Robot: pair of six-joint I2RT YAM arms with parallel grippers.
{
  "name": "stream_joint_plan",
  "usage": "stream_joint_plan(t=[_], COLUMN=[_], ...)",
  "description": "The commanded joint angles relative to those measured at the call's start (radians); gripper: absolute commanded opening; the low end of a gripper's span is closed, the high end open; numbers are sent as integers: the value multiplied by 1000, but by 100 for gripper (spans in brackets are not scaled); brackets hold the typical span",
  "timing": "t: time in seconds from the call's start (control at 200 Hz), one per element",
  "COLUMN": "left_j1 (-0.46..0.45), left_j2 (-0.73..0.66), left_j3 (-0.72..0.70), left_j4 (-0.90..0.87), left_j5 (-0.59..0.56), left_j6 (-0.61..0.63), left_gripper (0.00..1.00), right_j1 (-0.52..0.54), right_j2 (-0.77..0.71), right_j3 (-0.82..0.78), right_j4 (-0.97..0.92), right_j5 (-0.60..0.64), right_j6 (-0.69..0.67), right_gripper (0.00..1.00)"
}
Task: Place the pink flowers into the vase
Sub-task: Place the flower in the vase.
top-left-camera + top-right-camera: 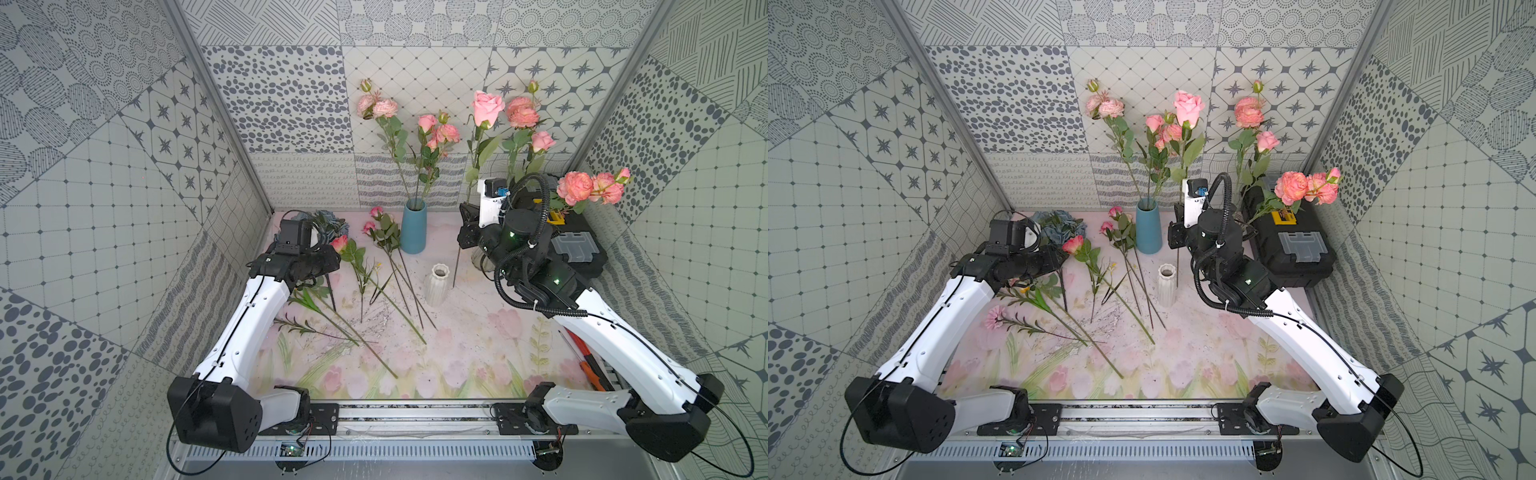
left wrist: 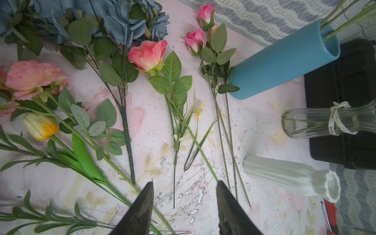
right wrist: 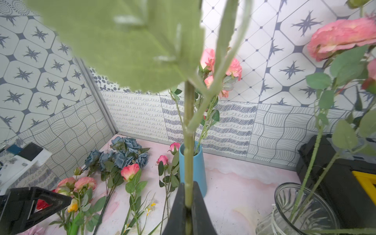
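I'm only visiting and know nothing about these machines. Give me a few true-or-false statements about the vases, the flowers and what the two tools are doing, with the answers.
1. The right tool is shut on a green flower stem. True.
2. The blue vase lies on its side. False: it stands upright with pink flowers in it.
3. The left tool is open above stems lying on the table. True.
4. The white vase has a flower in it. False: nothing stands in it.
5. The blue-grey flowers sit in the glass vase. False: they lie on the table.
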Motion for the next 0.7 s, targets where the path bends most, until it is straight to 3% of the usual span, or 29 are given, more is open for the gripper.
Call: stream_joint_plan(t=[0.0,0.695], left_j1=[8,12], left_j2=[-9,-6], left_j3=[-6,-15], left_j4=[10,24], left_j5=[7,31], left_j6=[7,-1], left_gripper=[49,48], right_j1=[1,0], right_j2=[-39,3], right_j3=[-25,-33], right_j4=[98,260], right_j5=[72,31], right_j6=[-48,-41], right_gripper=[0,0])
